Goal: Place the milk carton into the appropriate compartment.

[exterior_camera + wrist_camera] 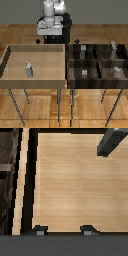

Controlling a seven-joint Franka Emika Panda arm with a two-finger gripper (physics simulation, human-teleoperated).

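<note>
Milk carton (28, 69) stands upright in the light wooden tray (10, 83), on the side toward the exterior view's left, touching none of its walls. It is well apart from the gripper (51, 35), which hangs beyond the tray's far wall, up near the robot's base. The wrist view shows what the exterior view cannot: the two fingertips (39, 231) spread wide apart with nothing between them, and below them the bare tray floor. That view also catches only a slanted dark-grey edge of the carton (112, 140) at the frame's corner, far from the fingers, while the exterior view shows its whole peaked shape.

Beside the tray, toward the exterior view's right, sits a dark compartment bin (95, 79) split by dividers. It holds a small grey cube (85, 73), a taller grey box (114, 49), another grey piece (83, 49) and a small rounded piece (116, 69), each in its own compartment. Nothing stands between the gripper and the carton. Both containers rest on thin metal legs (60, 105) over a wooden plank floor (30, 30).
</note>
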